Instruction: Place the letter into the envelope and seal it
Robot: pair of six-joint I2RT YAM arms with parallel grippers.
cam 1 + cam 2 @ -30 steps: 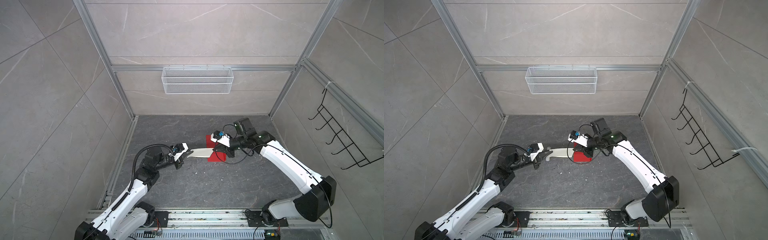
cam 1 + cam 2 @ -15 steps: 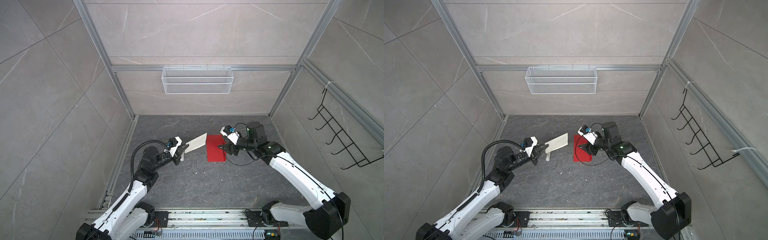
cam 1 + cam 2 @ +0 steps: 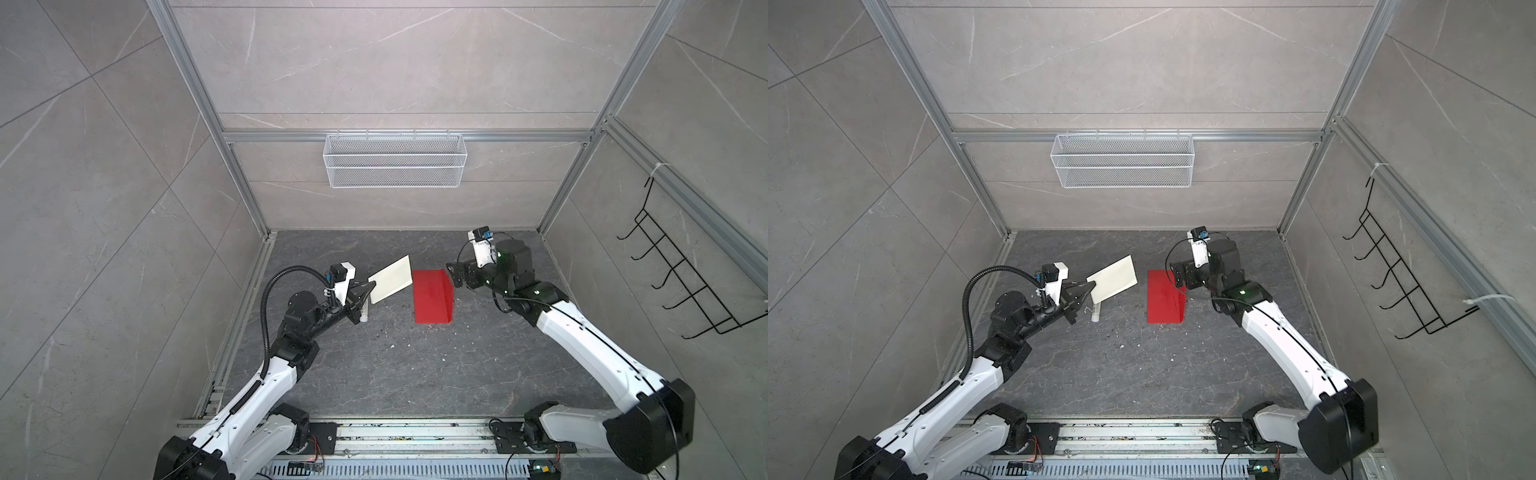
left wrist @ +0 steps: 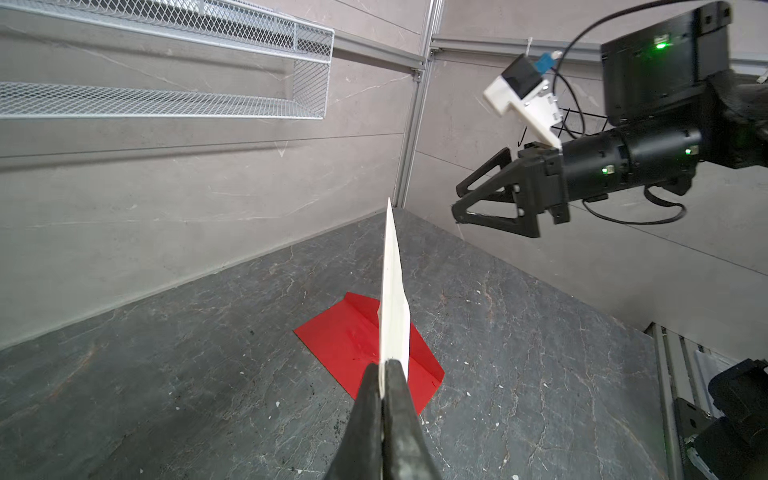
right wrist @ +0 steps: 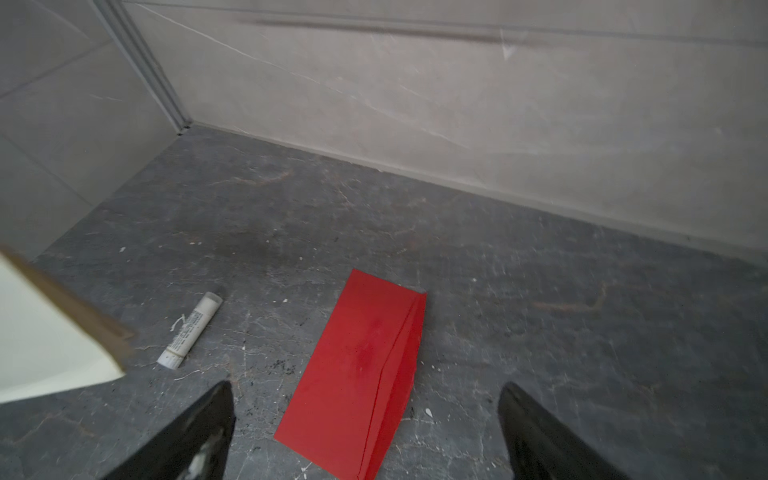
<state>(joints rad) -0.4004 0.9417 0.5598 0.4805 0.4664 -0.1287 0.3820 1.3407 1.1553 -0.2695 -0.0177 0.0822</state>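
Your left claw (image 4: 383,365) is pinched tight on one end of the letter, a pale cream sheet of paper with a tan edge (image 3: 390,282). It holds the letter up in the air, tilted, just beside the envelope but not touching it. The envelope, a bright red long paper pocket (image 3: 432,301), lies on the dark grey stone desk (image 3: 374,374). Its flap is a little lifted on the side near your right claw (image 5: 365,385). That claw is wide open, holds nothing, and hangs high above the desk, off to the right of the envelope.

Watch out. The letter is thin and held by one end only, so its far end can droop and bump the envelope's edge and not slide in. Nothing pins the envelope down, so a push can make it skate over the smooth desk. If the right claw grabs both layers, I think the mouth gets pressed shut. The small white glue stick tube (image 5: 191,330) lies below the left claw; a low sweep can knock it and roll it away.
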